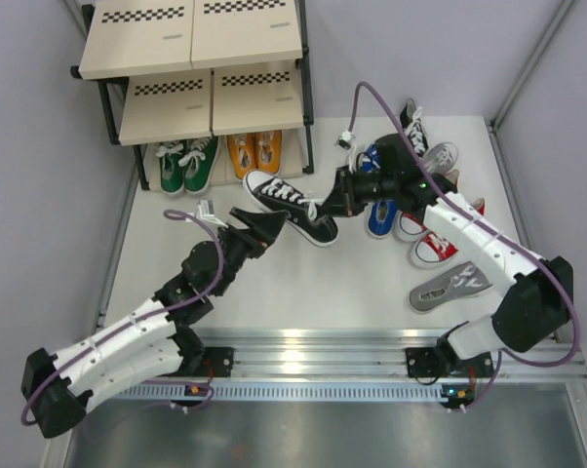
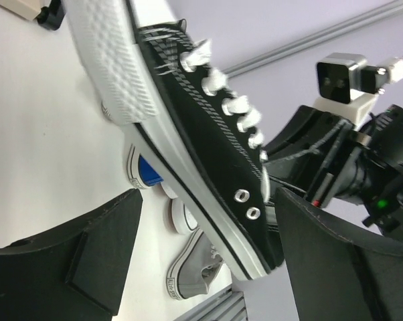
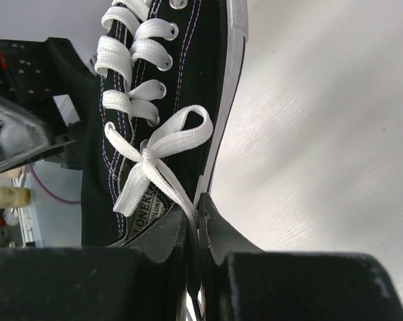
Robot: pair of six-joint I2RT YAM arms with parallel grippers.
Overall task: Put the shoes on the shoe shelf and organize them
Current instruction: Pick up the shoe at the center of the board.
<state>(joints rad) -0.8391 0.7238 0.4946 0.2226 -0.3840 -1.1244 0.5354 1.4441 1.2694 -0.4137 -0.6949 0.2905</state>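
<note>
A black shoe [image 1: 289,208] hangs tilted above the table in front of the shoe shelf [image 1: 201,58]. My right gripper [image 1: 331,207] is shut on the thin side wall of its heel collar, beside the lace bow [image 3: 154,157]. My left gripper [image 1: 262,226] is open at the shoe's near side. In the left wrist view the black shoe [image 2: 215,140] runs between my wide-apart fingers [image 2: 74,261], its heel end close to the right one, with the left gripper [image 2: 208,257] not closed on it. A green pair [image 1: 186,164] and an orange pair [image 1: 254,151] sit on the lowest tier.
Loose shoes lie at the right of the table: blue ones [image 1: 379,213], red ones [image 1: 440,242], a grey one [image 1: 450,286] on its side near the front, another black one [image 1: 415,122] and a grey one [image 1: 440,156] at the back. A metal rail [image 1: 323,351] runs along the near edge.
</note>
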